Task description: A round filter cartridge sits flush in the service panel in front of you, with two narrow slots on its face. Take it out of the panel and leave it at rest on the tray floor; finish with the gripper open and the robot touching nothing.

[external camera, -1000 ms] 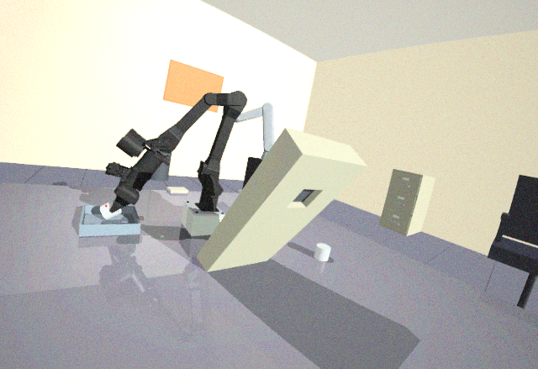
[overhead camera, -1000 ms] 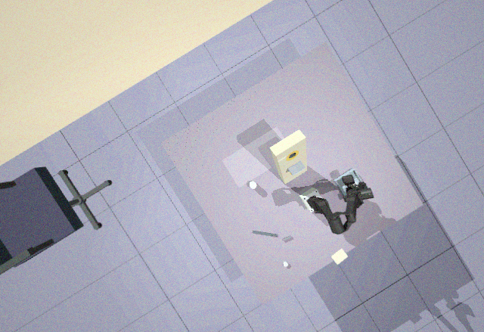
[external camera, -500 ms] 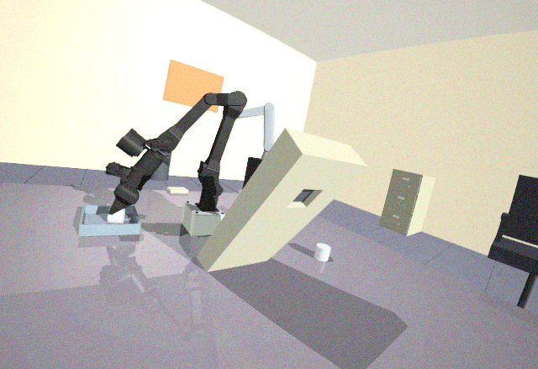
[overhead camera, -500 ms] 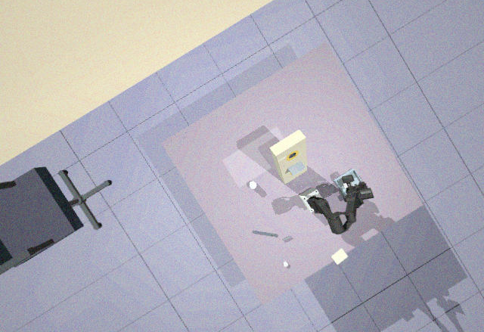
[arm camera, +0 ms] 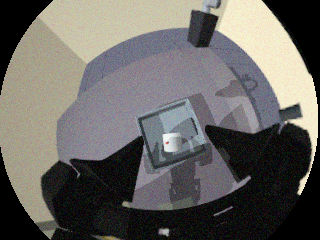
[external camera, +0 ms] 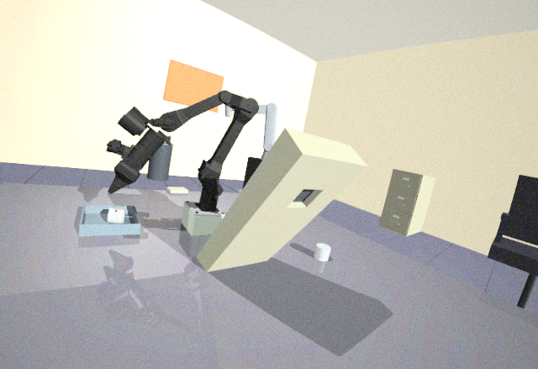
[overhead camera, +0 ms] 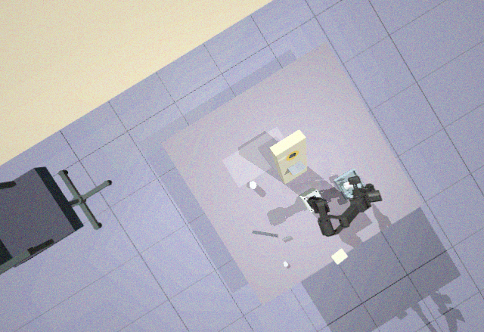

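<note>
Reading the exterior view from the left, we find the pale blue tray [external camera: 109, 227] sitting flat on the table, and on its floor lies the white filter cartridge [external camera: 115, 215], resting on its side with a small red mark showing near one end; it sits inside the tray walls, which would keep it from rolling out. Above it hangs our gripper [external camera: 116, 187], pointed down at the tray but clear of it, with open air between the fingertips and the cartridge. Its fingers stand spread to nearly their full width and hold nothing. In the wrist view we see the two dark fingers splayed to either side of the tray, with the cartridge framed between them well below. Further right stands the robot base [external camera: 200, 219] on its pale block, and beyond it the cream service panel [external camera: 277, 195], leaning at a tilt, its opening [external camera: 306, 196] now dark and without the cartridge. A small white cylinder [external camera: 322, 252] stands on the table near the panel's foot, untouched. We judge the task to be essentially met: cartridge down, fingers wide, arm touching nothing.
</note>
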